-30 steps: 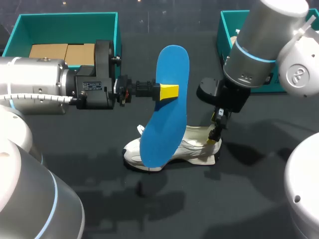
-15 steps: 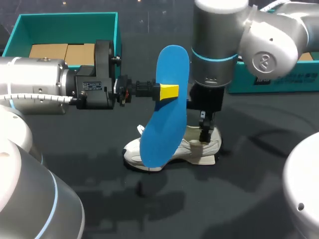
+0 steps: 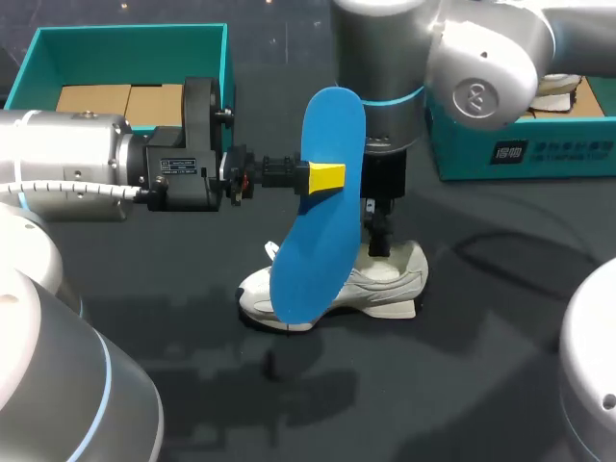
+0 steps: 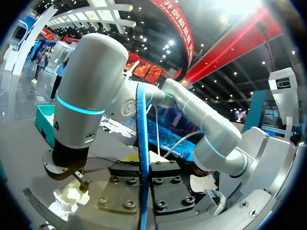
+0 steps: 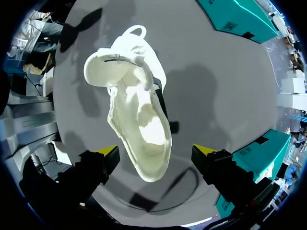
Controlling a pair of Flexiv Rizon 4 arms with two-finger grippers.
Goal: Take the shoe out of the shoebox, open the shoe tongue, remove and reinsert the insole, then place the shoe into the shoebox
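There is one white shoe [image 3: 385, 284], low in the middle of the head view on the dark surface [image 3: 481, 385]. One blue insole [image 3: 322, 207] is at the centre, overlapping the shoe. There are two teal shoeboxes: the left shoebox [image 3: 125, 38] at the upper left, with two brown cardboard pieces [image 3: 93, 98] inside it, and the right shoebox [image 3: 520, 154] at the upper right. Two arms show, the left arm [image 3: 67, 168] from the left edge and the right arm [image 3: 404, 58] from the top. The right wrist view shows two yellow-tipped fingers [image 5: 109, 153]; the head view shows one yellow tip [image 3: 327, 177].
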